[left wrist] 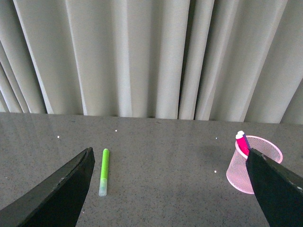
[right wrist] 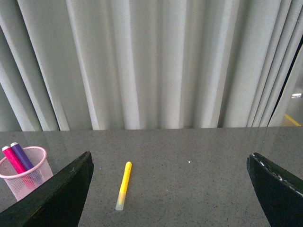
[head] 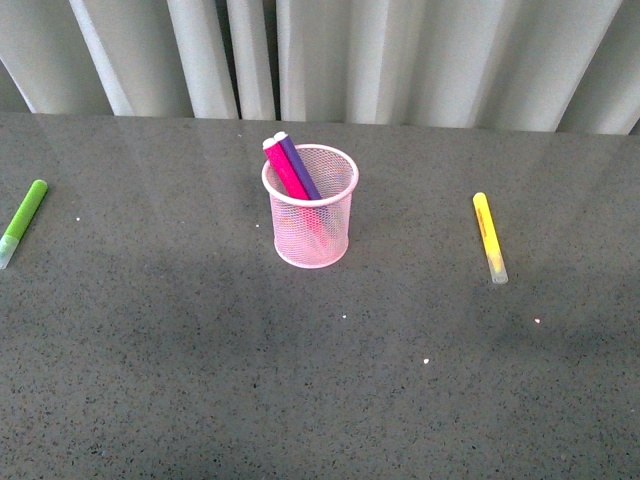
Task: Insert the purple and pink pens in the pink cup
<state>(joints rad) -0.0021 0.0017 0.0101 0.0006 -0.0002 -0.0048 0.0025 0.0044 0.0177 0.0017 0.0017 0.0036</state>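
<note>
The pink cup (head: 311, 209) stands upright at the middle of the grey table. Inside it lean the pink pen (head: 285, 168) and the purple pen (head: 299, 166), side by side, their tops sticking out over the rim. Neither arm shows in the front view. My left gripper (left wrist: 169, 189) is open and held back from the table, with the pink cup (left wrist: 251, 165) beside one finger. My right gripper (right wrist: 170, 189) is open too, empty, with the pink cup (right wrist: 26, 172) and both pens at the frame's edge.
A lime-green marker (head: 22, 222) lies near the table's left edge, also seen as the green marker (left wrist: 103, 171). A yellow marker (head: 490, 238) lies to the right of the cup, the same yellow marker (right wrist: 123, 185). A pale curtain (head: 400, 55) hangs behind the table.
</note>
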